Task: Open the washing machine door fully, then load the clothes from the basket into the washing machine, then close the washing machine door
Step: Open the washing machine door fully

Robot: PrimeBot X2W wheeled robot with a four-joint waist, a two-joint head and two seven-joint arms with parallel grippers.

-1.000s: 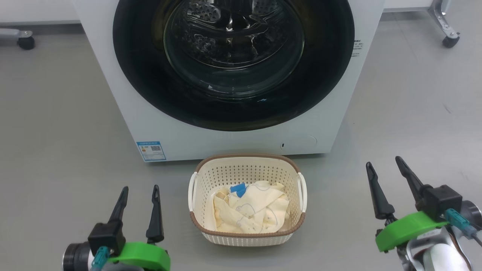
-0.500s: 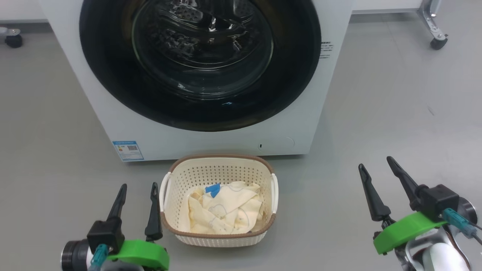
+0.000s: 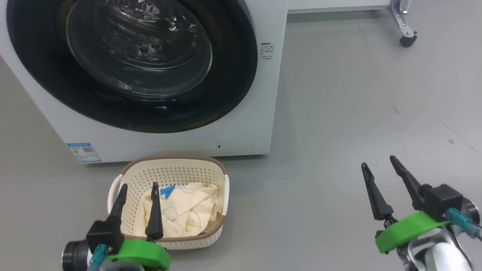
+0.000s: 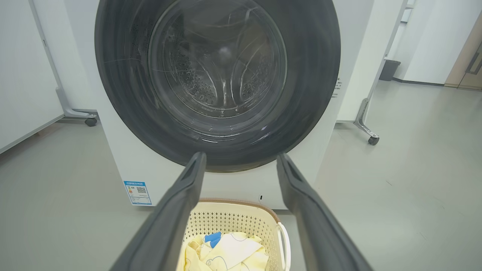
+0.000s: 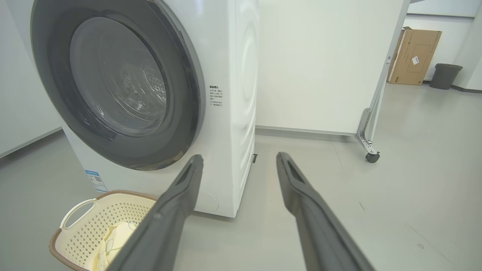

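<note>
Grey floor (image 3: 339, 113); basket (image 3: 171, 157) just below shut washing machine door (image 3: 233, 75), both jaws spread, empty. Door's swing might clip it.

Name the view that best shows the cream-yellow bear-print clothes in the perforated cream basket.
Head view: it looks down into the basket, showing the clothes nearly whole, though one finger of the left gripper crosses them. The left wrist view cuts them off at its bottom edge; the right wrist view catches a sliver beside its finger.
</note>
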